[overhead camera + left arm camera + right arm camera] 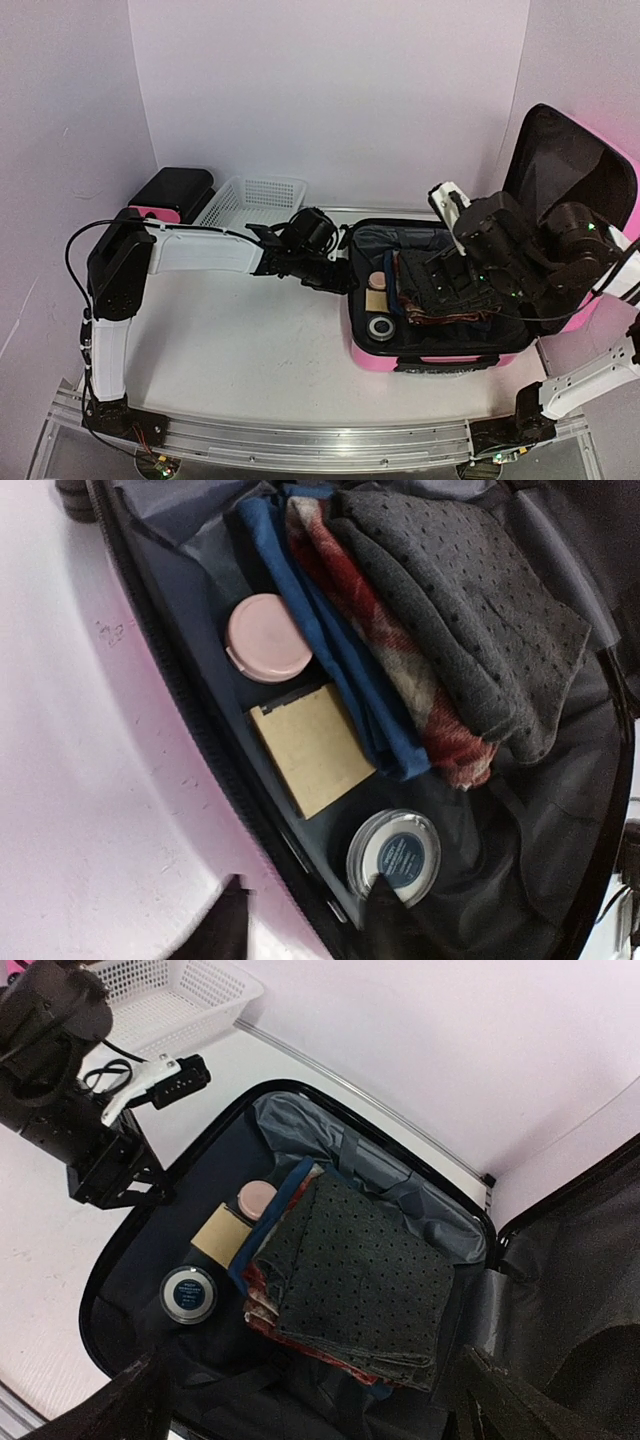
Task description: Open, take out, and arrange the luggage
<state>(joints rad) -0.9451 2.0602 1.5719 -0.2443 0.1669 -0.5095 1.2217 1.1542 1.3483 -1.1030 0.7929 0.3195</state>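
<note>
Beneath the wide-spread right tool (322, 1410) lies the glossy pink hard-shell suitcase (368, 362), its rim straddled by the outstretched, only partly open left tool (305, 930) beside an illegibly labelled tin (394, 852).

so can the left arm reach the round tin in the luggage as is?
Probably yes: the luggage lies open, the left gripper hangs open at its rim, and nothing covers the round tin beside the folded clothes.

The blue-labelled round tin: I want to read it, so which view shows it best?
Left wrist: the tin is closest and largest, lid facing the camera. Right wrist shows it small; top external, tiny.
</note>
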